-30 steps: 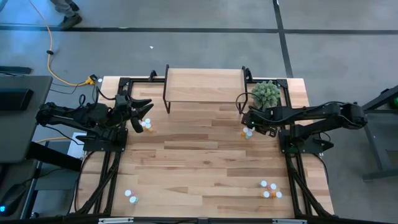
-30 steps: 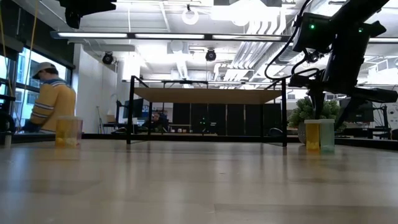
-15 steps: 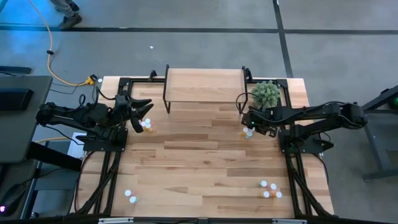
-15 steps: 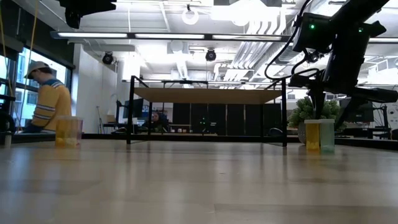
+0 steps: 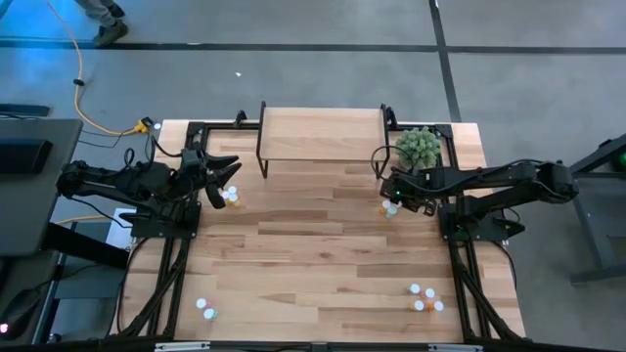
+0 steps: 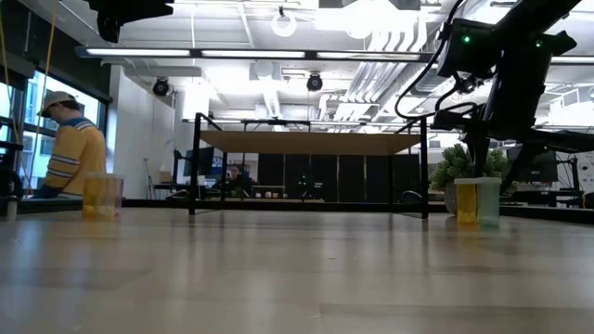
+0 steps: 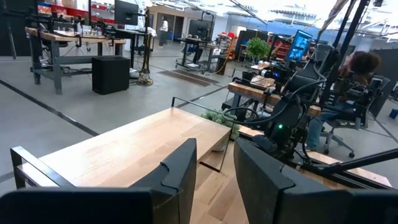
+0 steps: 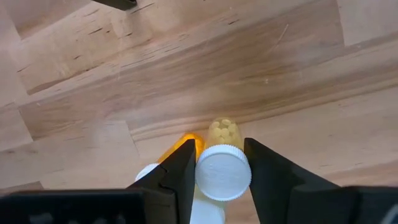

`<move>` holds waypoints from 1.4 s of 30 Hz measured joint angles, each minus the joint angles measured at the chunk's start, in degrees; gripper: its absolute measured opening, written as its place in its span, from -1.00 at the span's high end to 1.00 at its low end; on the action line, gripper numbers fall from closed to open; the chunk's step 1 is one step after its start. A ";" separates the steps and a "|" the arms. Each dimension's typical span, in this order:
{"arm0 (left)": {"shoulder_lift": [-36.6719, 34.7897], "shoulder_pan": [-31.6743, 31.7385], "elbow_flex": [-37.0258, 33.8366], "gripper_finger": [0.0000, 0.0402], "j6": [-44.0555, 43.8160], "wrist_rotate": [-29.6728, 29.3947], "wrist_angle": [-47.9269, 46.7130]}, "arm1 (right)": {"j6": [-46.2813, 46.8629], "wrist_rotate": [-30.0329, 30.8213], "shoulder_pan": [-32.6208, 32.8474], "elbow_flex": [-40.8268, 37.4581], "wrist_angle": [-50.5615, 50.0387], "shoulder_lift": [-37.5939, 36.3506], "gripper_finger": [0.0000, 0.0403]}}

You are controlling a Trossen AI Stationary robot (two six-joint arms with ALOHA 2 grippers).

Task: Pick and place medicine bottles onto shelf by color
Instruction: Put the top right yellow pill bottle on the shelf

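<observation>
My right gripper (image 5: 390, 202) points down at a small cluster of medicine bottles (image 5: 388, 208) standing right of the shelf's near right leg. Its fingers close on the white cap of a yellowish bottle (image 8: 224, 130). An orange bottle (image 8: 186, 143) and a white cap (image 8: 147, 172) sit close beside it. In the low view a yellow and a pale green bottle (image 6: 477, 202) stand under that gripper (image 6: 483, 153). My left gripper (image 5: 223, 179) hovers level and open near the table's left side, above three bottles (image 5: 231, 197). The wood-topped shelf (image 5: 321, 132) stands at the far middle. My right gripper pinches the yellowish bottle's white cap (image 8: 205, 177) between its two fingers (image 8: 184, 167), one on each side. The fingers come steeply from above. The bottle stands upright with its base on the table.
A round green plant (image 5: 419, 147) stands just beyond my right gripper. More bottles lie near the front right (image 5: 424, 298) and front left (image 5: 205, 309). The middle of the table is bare wood (image 5: 313, 244). A person (image 6: 70, 148) sits in the room behind.
</observation>
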 joint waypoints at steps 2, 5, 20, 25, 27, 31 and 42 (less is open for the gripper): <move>0.01 -0.01 0.00 0.50 0.00 0.00 0.00 | -0.13 -0.14 -0.01 0.00 -0.14 -0.63 0.43; -0.01 0.01 0.00 0.50 0.00 0.00 -0.24 | -1.16 -0.14 0.00 0.00 -0.28 -2.24 0.43; 0.00 0.00 0.00 0.50 -0.01 0.01 -1.07 | -17.70 13.57 0.00 17.15 -16.11 -16.14 0.44; 0.00 0.01 0.00 0.50 -0.02 0.01 -1.05 | -29.88 14.64 0.00 29.91 -16.01 -13.06 0.44; -0.01 -0.01 0.00 0.50 -0.09 0.02 -1.05 | -34.84 14.64 -0.02 35.36 -16.03 -10.15 0.44; 0.01 0.00 0.00 0.50 -0.22 0.01 -0.92 | -43.18 14.66 -1.88 46.23 -19.45 -1.92 0.44; 0.00 -0.01 0.00 0.50 -0.22 0.02 -0.85 | -50.95 7.05 -10.47 65.86 -37.13 22.48 0.44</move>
